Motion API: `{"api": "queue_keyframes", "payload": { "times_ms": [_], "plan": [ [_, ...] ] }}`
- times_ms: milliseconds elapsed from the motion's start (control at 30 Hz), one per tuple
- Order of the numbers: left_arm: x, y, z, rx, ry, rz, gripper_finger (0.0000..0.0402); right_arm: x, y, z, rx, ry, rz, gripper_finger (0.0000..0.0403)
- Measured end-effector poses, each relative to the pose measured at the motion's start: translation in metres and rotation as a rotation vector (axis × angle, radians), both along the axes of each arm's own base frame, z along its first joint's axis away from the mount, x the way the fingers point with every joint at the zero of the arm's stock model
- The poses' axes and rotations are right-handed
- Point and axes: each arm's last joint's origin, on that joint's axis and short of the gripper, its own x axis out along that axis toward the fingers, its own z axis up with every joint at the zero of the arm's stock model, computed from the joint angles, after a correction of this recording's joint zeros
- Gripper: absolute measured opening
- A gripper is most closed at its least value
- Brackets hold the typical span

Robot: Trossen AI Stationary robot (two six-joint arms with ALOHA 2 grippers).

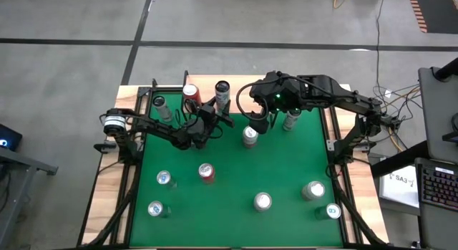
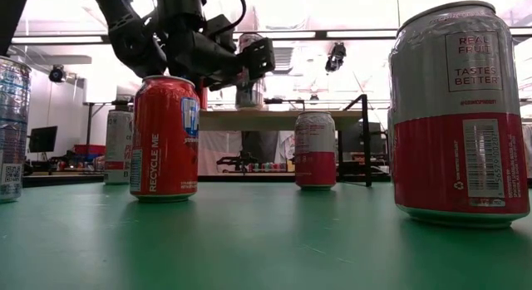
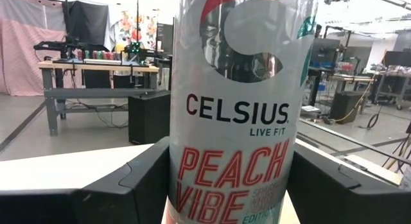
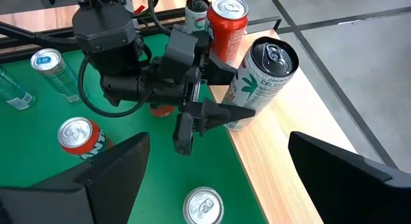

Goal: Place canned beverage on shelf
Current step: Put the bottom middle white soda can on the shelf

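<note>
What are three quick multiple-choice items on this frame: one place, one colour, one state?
1. Where does the Celsius can stand?
A. on the green tabletop
B. on the shelf
C. on the floor

2. What colour is the can right next to it?
A. red
B. yellow
C. blue

3. How is the right gripper?
A. shut on a can
B. shut, empty
C. open, empty

Answers:
1 B: the Celsius can stands upright on the light wood of the shelf, the left gripper closed around it.
2 A: the red can stands beside it.
3 C: the right gripper hangs over the table with its fingers wide apart and nothing between them.
</note>
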Motion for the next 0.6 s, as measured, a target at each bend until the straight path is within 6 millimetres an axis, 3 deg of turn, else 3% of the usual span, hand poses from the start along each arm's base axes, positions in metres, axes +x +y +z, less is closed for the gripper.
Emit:
{"api": "queue_keyframes", "payload": {
  "times_ms": [600],
  "plan": [
    [-0.0005,0.0048,-0.0014,-0.023,-0.026,0.009,0.0247,0.0000,0.0000,0.0000,0.001,-0.001,-0.001,0.0363]
  ]
}}
